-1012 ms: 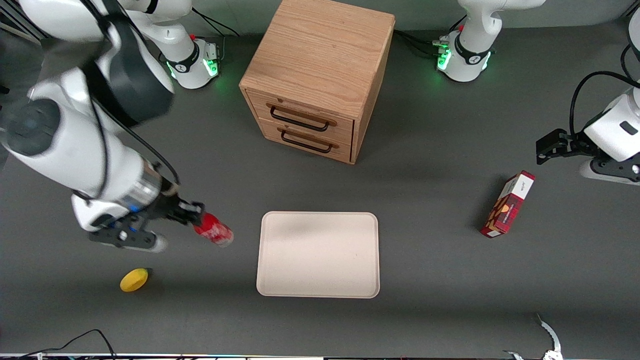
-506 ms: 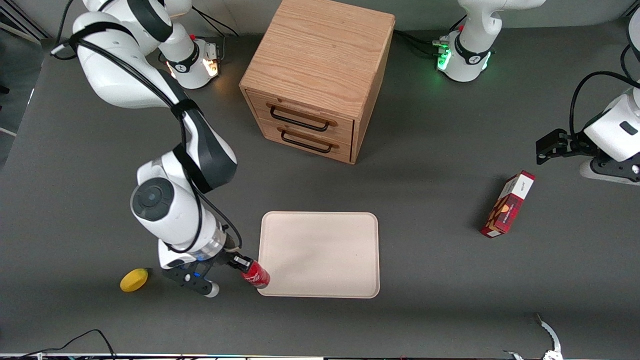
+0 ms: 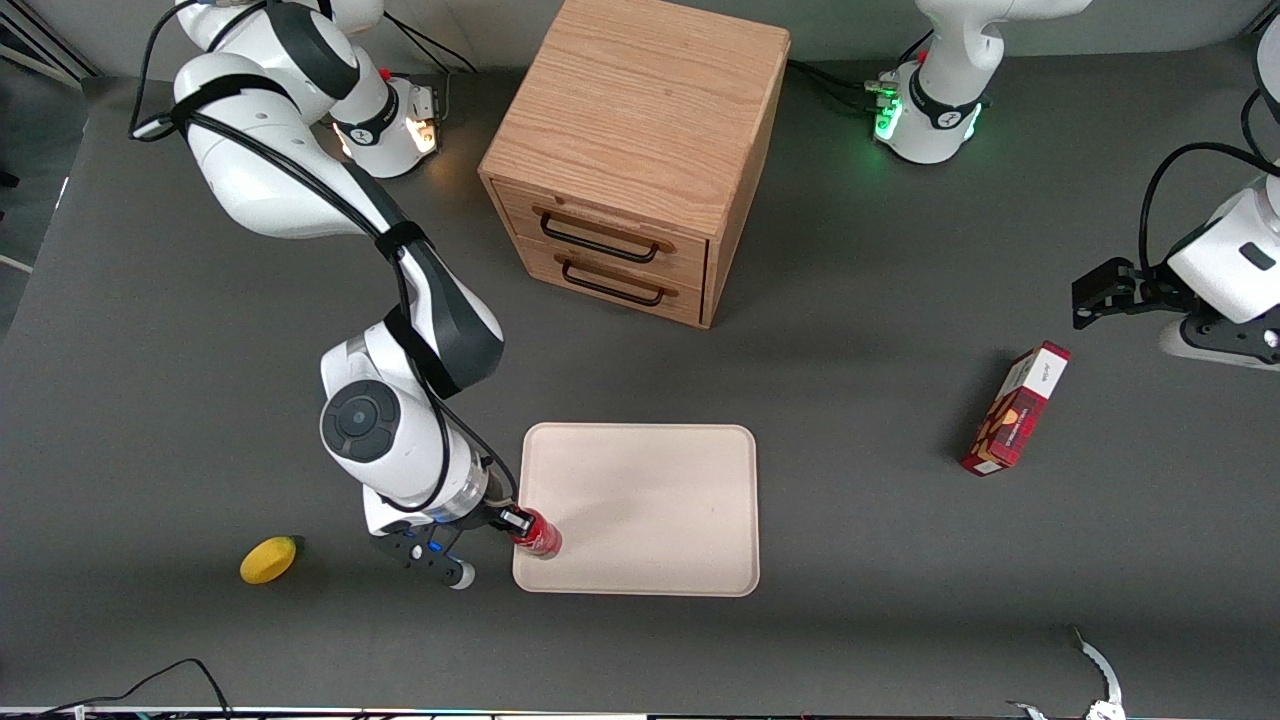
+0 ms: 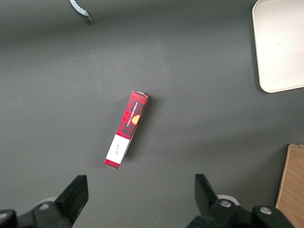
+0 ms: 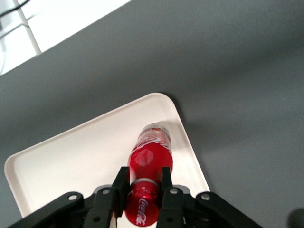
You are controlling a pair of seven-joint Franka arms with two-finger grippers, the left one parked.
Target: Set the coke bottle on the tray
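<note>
Gripper (image 3: 512, 521) clamps the coke bottle (image 3: 538, 534) near its cap, base over the tray (image 3: 650, 500) corner nearest the counter's front edge, axis near vertical.

high front overview, two close downward wrist views, tray (image 3: 640, 500) in all

We see the coke bottle (image 3: 537, 533) (image 5: 148, 173), slim and red with white script on its label and a clear base, held near its cap end between the closed fingers of the pincer (image 3: 515, 521) (image 5: 145, 183). It is over the corner of the tray nearest the front camera at the working arm's end, its base pointing down toward the tray. The tray (image 3: 650, 500) (image 5: 80, 152) is a large flat cream rectangle with rounded corners and a low rim, lying on the grey surface (image 3: 850, 560).
</note>
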